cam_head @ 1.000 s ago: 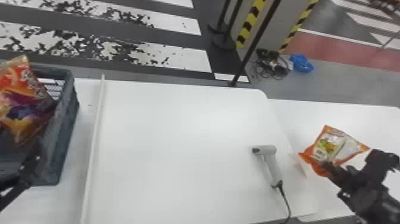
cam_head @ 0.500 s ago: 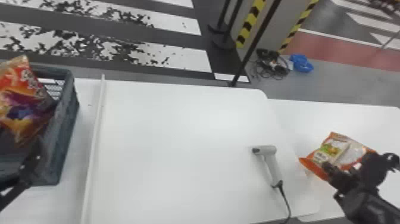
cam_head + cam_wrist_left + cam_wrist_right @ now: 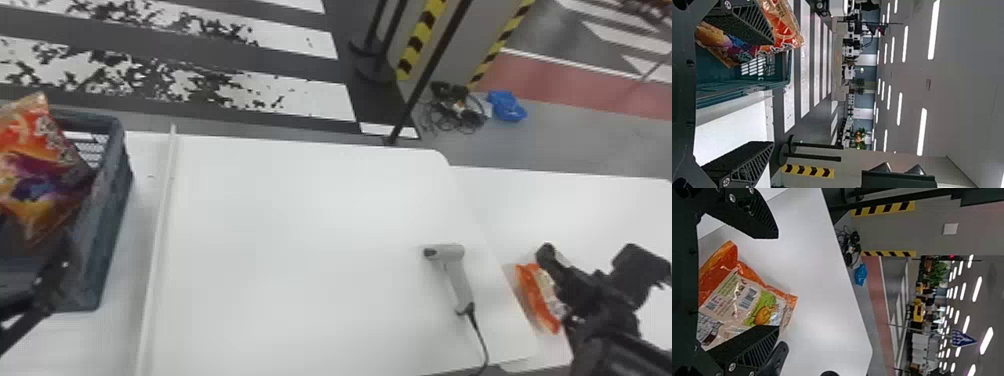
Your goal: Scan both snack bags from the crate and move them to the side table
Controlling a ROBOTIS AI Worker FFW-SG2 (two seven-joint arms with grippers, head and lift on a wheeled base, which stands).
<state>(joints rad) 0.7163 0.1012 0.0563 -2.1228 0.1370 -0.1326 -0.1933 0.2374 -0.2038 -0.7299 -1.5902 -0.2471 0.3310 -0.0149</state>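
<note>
In the head view, my right gripper [image 3: 554, 286] is over the side table [image 3: 565, 210], beside an orange snack bag [image 3: 537, 296]. The right wrist view has this right gripper [image 3: 777, 282] open, its fingers wide apart, with the bag [image 3: 746, 299] between and behind them, barcode side showing. Part of the bag is hidden by the lower finger. The other red and orange snack bag [image 3: 37, 172] leans in the crate [image 3: 112, 200] at far left. My left gripper [image 3: 52, 275] is at the crate's near side; in the left wrist view the left gripper [image 3: 773, 93] stands open.
A grey handheld scanner [image 3: 457, 277] lies on the main white table [image 3: 310, 240] near its right edge, its cable [image 3: 479, 335] running toward the front. A raised white strip [image 3: 160, 230] runs between crate and main tabletop. Dark posts [image 3: 430, 70] stand behind the tables.
The orange bag has come nearer the front and left on the side table and now shows edge-on. My right gripper has turned, and its fingers have spread. The left arm stays put.
</note>
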